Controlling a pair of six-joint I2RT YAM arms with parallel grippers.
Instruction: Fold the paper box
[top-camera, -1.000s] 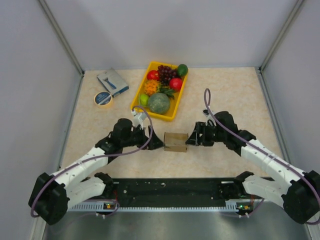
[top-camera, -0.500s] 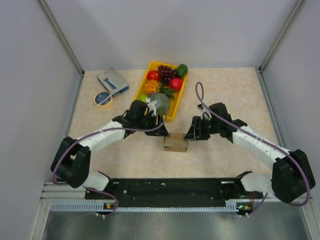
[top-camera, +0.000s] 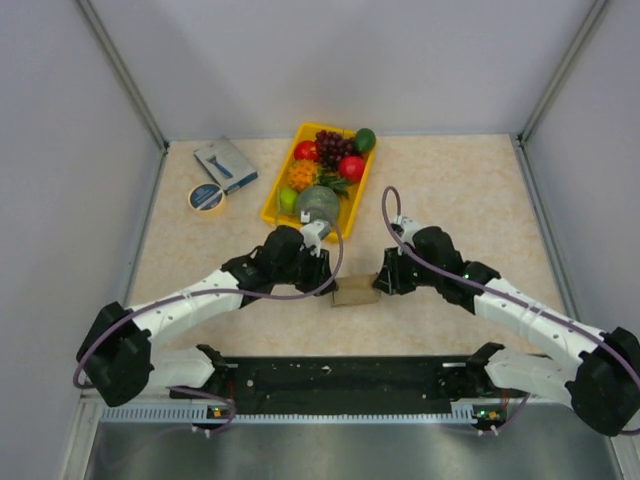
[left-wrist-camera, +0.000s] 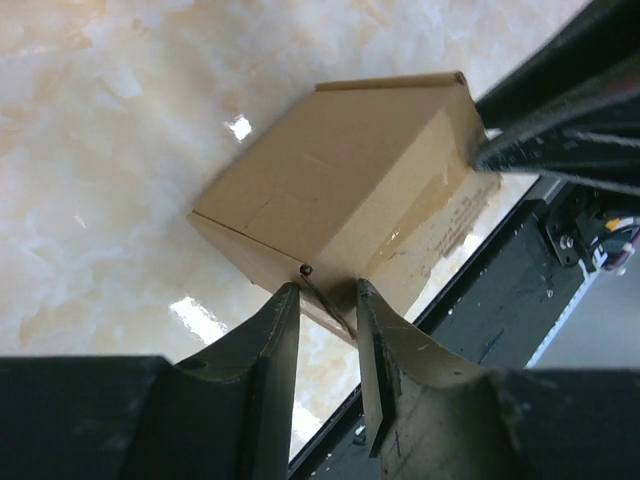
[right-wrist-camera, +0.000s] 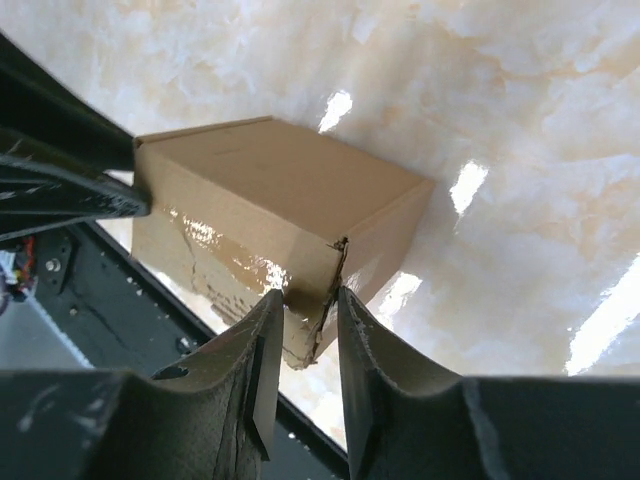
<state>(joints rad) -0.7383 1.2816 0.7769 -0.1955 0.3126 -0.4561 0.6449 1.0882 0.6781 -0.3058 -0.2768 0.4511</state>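
1. Paper box (left-wrist-camera: 340, 200): already a closed brown cube. It sits on the table (top-camera: 460, 190), centre near side, between the two arms.
2. Left gripper (left-wrist-camera: 328, 300): jaws narrow, tips set either side of a box corner where a thin seam runs down. Cardboard fills the gap at the tips, but I cannot tell if it is truly pinched.
3. Right gripper (right-wrist-camera: 311, 300): jaws equally narrow, straddling the opposite corner at a slightly gaping fold edge. Firm hold or only light contact, I cannot tell.
4. Step in hand, as I judge it: late in the fold. The shape is made, and both arms look to be squeezing the end corners to seat the last flaps.
5. Next move probably calls for even pressure from both sides, so the box neither skids nor twists. The right-hand seam also needs checking, to see that it is tucked flush.
6. Surroundings: a yellow tray (top-camera: 270, 200) of fruit lies just beyond the left wrist, its melon (top-camera: 318, 203) nearest, so lifting that arm back risks a bump. A tape roll (top-camera: 207, 197) and a blue-grey packet (top-camera: 226, 164) lie far left, well apart.
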